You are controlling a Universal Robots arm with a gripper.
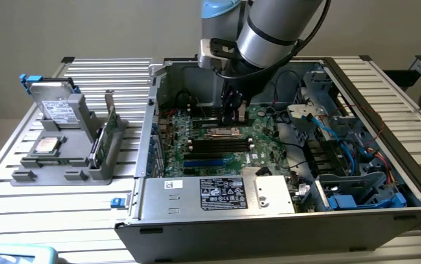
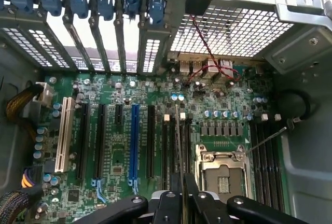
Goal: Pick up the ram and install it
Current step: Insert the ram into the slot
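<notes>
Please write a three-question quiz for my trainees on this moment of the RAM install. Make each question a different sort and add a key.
1. True or false: the gripper hangs over the grey holder outside the case.
2. Multiple choice: what is clamped between the gripper's fingers? A the ram; B a blue cable; C nothing.
3. Short answer: which board lies directly below the gripper?

Key: 1 false, it is inside the case; 2 A; 3 the motherboard.
</notes>
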